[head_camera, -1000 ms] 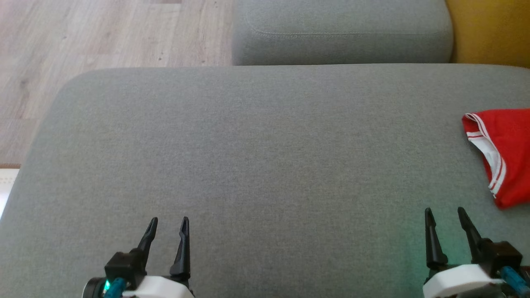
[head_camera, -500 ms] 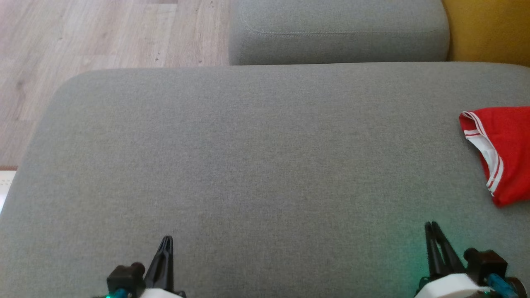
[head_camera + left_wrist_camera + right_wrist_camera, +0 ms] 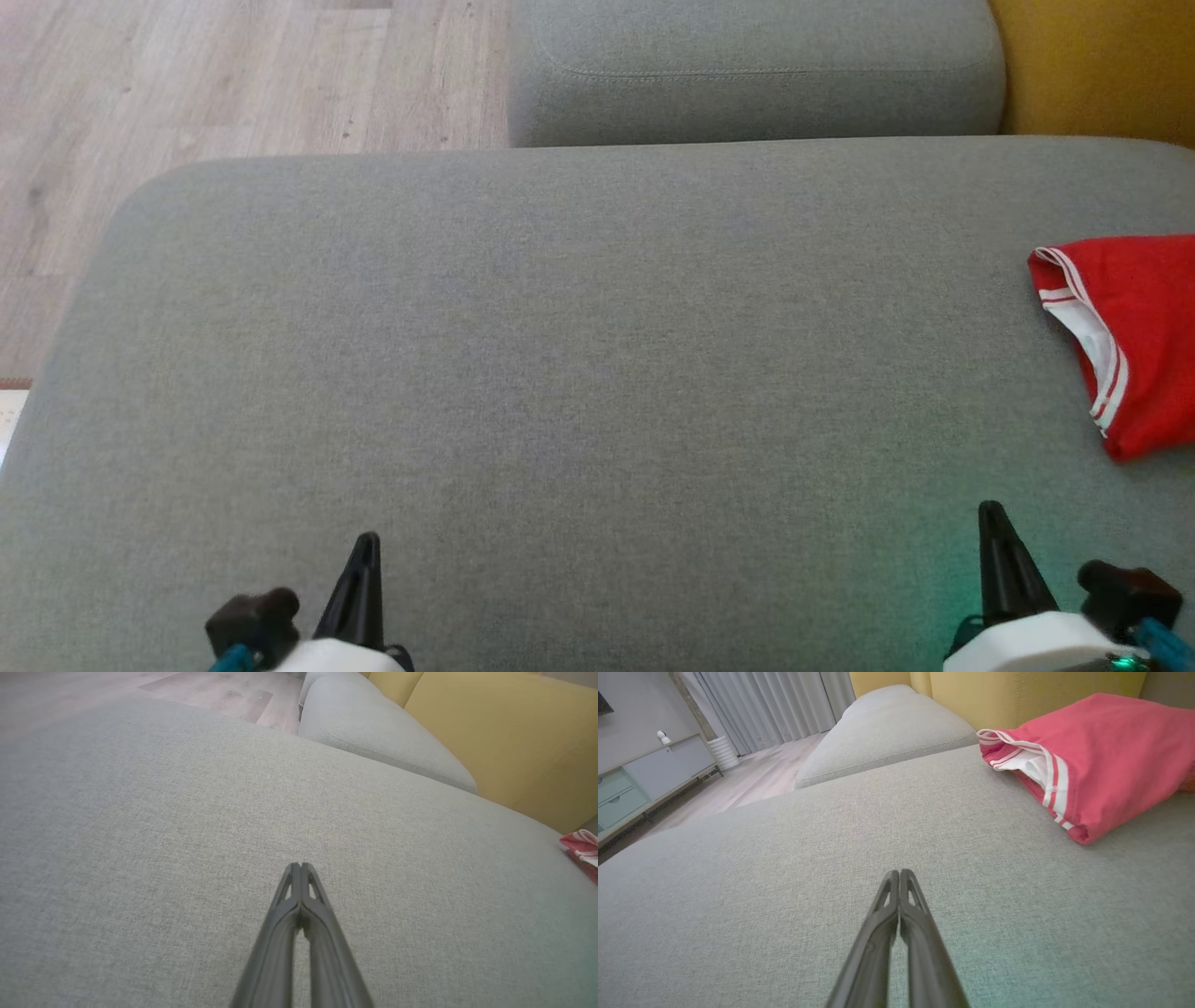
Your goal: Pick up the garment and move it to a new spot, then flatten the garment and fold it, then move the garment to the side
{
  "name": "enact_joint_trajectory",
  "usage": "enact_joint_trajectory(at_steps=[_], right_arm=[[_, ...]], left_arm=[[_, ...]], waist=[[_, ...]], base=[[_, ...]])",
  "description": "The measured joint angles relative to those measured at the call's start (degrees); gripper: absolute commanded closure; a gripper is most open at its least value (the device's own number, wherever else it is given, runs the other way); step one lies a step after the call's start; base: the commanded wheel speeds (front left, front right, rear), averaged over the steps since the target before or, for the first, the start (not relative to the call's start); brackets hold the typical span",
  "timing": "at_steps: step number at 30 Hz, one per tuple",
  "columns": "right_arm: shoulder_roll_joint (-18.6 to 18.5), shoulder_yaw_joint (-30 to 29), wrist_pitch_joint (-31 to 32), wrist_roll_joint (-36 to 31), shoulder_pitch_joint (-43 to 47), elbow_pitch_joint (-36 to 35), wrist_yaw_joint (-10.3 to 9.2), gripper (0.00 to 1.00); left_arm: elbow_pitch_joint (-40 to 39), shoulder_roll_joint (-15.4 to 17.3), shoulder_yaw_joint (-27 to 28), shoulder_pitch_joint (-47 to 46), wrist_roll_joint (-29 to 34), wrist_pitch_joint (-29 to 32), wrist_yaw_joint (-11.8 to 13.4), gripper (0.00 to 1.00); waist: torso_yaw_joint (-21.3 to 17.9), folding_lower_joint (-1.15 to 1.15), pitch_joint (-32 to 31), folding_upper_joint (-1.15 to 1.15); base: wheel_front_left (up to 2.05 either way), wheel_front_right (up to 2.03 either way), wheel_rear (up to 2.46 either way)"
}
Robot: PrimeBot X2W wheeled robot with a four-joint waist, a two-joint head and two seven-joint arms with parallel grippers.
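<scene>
Left hand [image 3: 366, 543] and right hand [image 3: 991, 513] both pinched together, empty. Red shirt [image 3: 1134, 327] looks folded, off right on the sofa [image 3: 597, 327]. Probably done, just retreat.

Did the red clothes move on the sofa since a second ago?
No. The red garment sits as far from the back cushion as before. Both slid slightly left in the head view, so the camera moved, not the garment.

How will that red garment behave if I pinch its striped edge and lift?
Probably floppy: the red garment lies in soft folds, so it would likely drape and unfold. It looks thin, so likely light. Pushed, it may bunch rather than slide on the textured grey cushion.
</scene>
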Motion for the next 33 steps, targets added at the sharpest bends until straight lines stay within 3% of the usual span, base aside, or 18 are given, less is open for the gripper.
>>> enact_joint_trajectory(at_steps=[33], right_arm=[[0.0, -0.8, 5.1, 23.5, -2.5, -1.3, -0.01, 1.0]], left_arm=[[0.5, 0.3, 3.5, -3.6, -22.4, 4.6, -3.0, 1.0]], waist=[[-1.2, 0.0, 0.2, 0.0]], base=[[0.0, 0.0, 0.0]])
